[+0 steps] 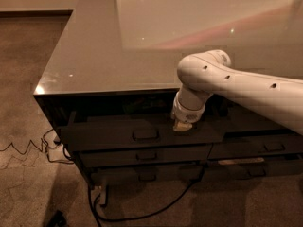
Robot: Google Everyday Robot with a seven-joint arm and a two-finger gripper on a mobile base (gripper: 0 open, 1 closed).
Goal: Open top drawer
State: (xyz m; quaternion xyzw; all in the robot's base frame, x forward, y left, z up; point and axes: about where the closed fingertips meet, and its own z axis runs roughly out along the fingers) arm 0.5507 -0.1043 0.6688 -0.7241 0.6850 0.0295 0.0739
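The top drawer (109,136), a wide, shallow, dark grey-brown drawer with a flat front, sits directly under the cabinet top, and the gripper is at the upper edge of its front. The front stands a little forward of the fronts below it. A dark gap shows between its upper edge and the cabinet top. A small rectangular bar handle (145,134) sits at the centre of the front, just left of the gripper and slightly lower.

The gripper (182,125) is a pale, cream-coloured tip pointing down. It meets the drawer front's upper edge, to the right of the handle and not on it. Whether it is open or closed, or gripping the edge, cannot be told. It holds nothing that can be seen.

Above the gripper, a ribbed white wrist joins a thick, smooth white robot arm (236,84). The arm bends at a rounded elbow and runs to the right and out of view.

Below the gripper is a slimmer dark drawer front (142,155) with a similar handle, and a further one (147,176) lies under that. To the lower right of the gripper is a shorter dark drawer front (265,148).

Above and behind the gripper spreads the glossy grey cabinet top (94,56), which carries a pale reflection.

Far below the gripper, a black cable (142,216) loops across the brown carpet (28,79). Well to the left of the gripper, a thin zigzag wire (23,148) lies on the floor beside the cabinet corner.
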